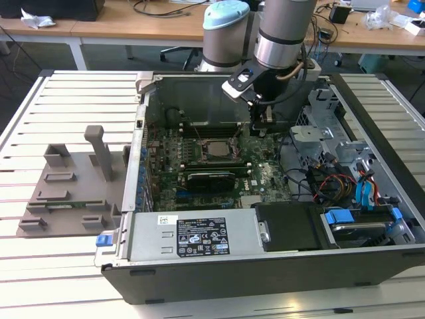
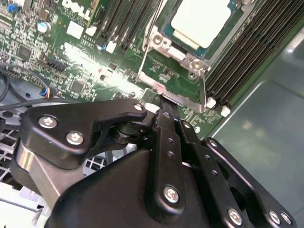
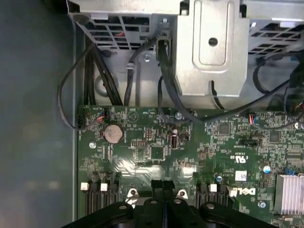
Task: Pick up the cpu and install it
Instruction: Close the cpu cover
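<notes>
The cpu (image 1: 216,149) lies flat in the motherboard socket, its silver-grey top plate (image 2: 197,21) framed by the metal socket bracket (image 2: 164,47). My gripper (image 1: 262,127) hangs inside the open computer case, just to the exterior view's right of the socket. Its black fingers (image 2: 164,118) are pressed together with nothing between them, and their tips (image 3: 163,186) sit low over the green board at the bracket's edge. Whether they touch the bracket I cannot tell.
Memory slots (image 2: 247,52) flank the socket. A metal drive cage (image 3: 211,47) and black cables (image 3: 95,71) stand past the board's edge. The power supply (image 1: 199,236) lines the case's near side. A grey fixture (image 1: 73,189) rests on the slatted table at the exterior view's left.
</notes>
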Robot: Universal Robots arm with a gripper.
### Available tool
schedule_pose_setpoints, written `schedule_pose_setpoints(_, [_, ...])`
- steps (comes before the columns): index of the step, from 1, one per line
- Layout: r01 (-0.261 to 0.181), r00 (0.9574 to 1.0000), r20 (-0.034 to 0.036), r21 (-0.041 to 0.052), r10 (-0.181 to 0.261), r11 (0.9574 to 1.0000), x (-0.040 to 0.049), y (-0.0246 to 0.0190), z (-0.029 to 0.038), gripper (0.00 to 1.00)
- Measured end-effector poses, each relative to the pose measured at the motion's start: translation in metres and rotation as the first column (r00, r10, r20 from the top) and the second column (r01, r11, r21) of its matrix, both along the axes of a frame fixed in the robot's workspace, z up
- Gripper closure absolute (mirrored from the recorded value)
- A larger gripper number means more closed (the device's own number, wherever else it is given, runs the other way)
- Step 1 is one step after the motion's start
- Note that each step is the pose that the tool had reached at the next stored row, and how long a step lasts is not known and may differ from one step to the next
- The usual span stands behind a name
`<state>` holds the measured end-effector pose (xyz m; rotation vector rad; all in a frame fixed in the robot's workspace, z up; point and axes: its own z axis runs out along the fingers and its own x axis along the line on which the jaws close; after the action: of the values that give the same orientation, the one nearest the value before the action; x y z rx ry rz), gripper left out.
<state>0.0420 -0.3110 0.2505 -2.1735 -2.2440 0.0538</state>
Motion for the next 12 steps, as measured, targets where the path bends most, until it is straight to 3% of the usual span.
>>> schedule_pose_setpoints(5, [0.0, 1.0, 0.0001, 0.0, 0.0, 1.0, -0.0126, 0.0, -0.0001, 0.89])
schedule_pose_setpoints(12, [0.0, 1.0, 0.0001, 0.0, 0.0, 1.0, -0.0236, 0.0, -0.0002, 0.89])
